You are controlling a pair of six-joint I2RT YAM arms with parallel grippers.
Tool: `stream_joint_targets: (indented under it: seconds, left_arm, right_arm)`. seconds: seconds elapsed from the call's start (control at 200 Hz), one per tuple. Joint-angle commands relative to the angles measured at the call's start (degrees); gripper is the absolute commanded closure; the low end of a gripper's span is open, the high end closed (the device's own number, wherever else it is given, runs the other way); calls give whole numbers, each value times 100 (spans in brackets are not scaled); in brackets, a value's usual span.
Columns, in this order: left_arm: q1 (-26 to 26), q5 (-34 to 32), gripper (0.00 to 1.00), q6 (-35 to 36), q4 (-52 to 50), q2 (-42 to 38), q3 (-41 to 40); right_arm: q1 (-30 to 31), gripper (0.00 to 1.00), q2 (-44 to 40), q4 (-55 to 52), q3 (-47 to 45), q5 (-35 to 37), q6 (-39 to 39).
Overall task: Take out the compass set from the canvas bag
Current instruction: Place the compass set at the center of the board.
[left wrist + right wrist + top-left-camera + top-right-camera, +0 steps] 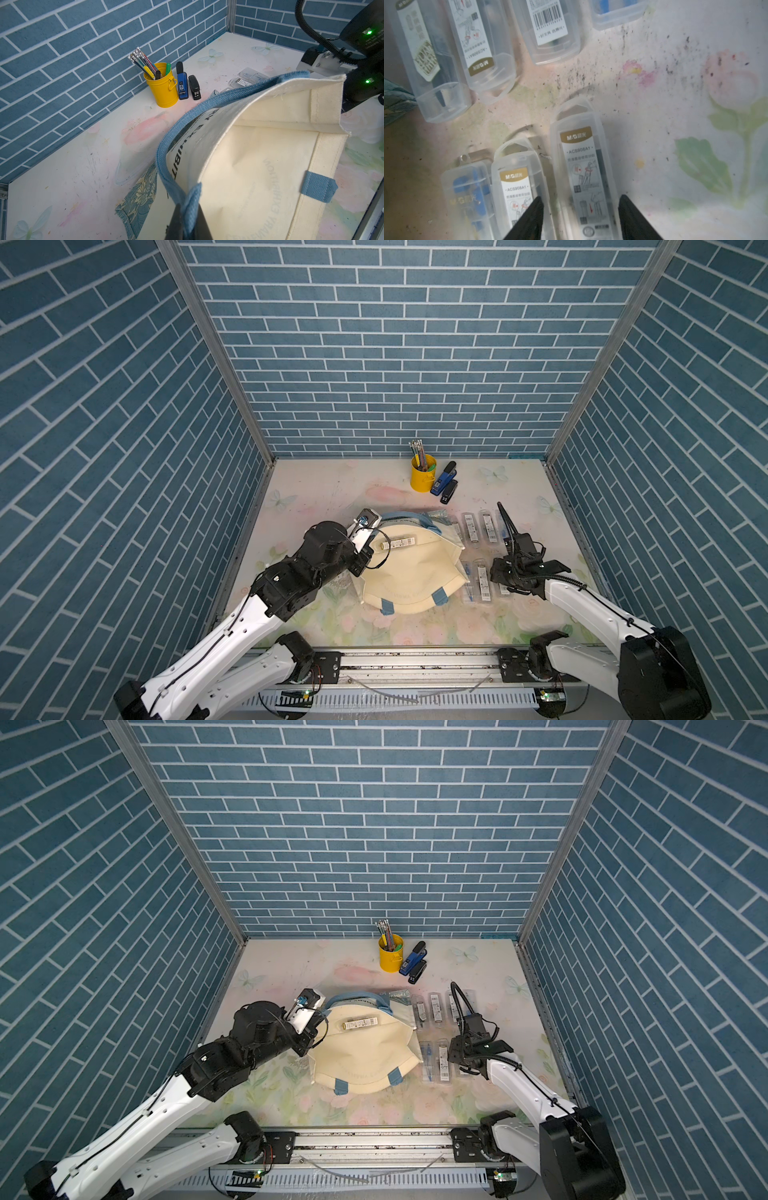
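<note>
The canvas bag (409,572) lies mid-surface (332,489), with 1 compass set (392,542) on its cream cloth near the mouth. The left tool (188,209) pinches the bag's blue strap (178,128). The right tool (580,199), spread, straddles a clear case (583,166) beside the bag.

Cream canvas bag (409,576) lies slumped, a clear-cased compass set (392,542) at its far end.
</note>
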Motion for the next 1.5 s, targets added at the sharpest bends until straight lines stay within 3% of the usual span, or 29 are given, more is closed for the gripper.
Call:
stream_joint_targets:
  seconds: [0.0,0.37,0.85,1.06,1.29,1.495]
  left_arm:
    - [21,139,100,-64,292,4,96]
    - [22,156,100,-71,319,-14,70]
    - [22,165,100,-103,292,-23,52]
    - [22,191,100,-149,268,-26,52]
    - [23,175,100,-143,249,-61,43]
    - [23,156,100,-144,128,-53,135]
  right_arm:
    - [-56,39,174,111,19,-51,159]
    - [-103,43,297,180,150,-121,91]
    - [-208,35,790,467,634,-150,-360]
    - [-217,41,1039,621,743,-328,-488]
    - [-214,43,848,509,702,-344,-597]
    - [-202,45,126,-200,1116,-358,-928]
